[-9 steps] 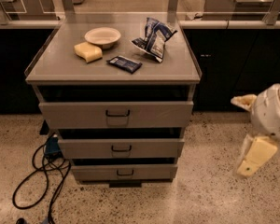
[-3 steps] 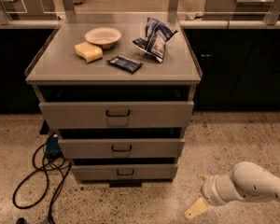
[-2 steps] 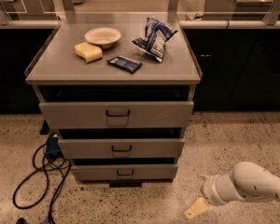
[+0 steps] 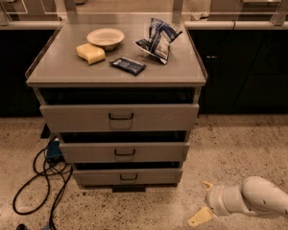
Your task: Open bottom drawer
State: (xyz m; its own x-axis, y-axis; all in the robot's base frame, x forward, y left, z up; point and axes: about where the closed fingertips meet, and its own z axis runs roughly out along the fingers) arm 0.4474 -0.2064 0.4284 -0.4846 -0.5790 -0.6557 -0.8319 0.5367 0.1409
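Down at floor level right of the bottom drawer (image 4: 153, 177), gripper (image 4: 204, 201) hovering, jaws spread wide, empty, black cable (image 4: 48, 172) sprawled left

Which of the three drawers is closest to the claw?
The bottom drawer, the one with the shallowest front. The claw hangs low, off to its right.

You are looking at one cabinet (image 4: 62, 67) carrying three grey drawers: the top drawer (image 4: 77, 118), the middle drawer (image 4: 86, 152) and the bottom drawer (image 4: 153, 177), each showing one black handle. Four items are sitting on its top: one bowl (image 4: 105, 37), one yellow sponge (image 4: 90, 53), one blue snack bag (image 4: 159, 39) and one dark packet (image 4: 128, 65). One black cable (image 4: 44, 169) is lying on the floor. One gripper (image 4: 204, 201) is hovering low at the right, its two fingers standing apart.
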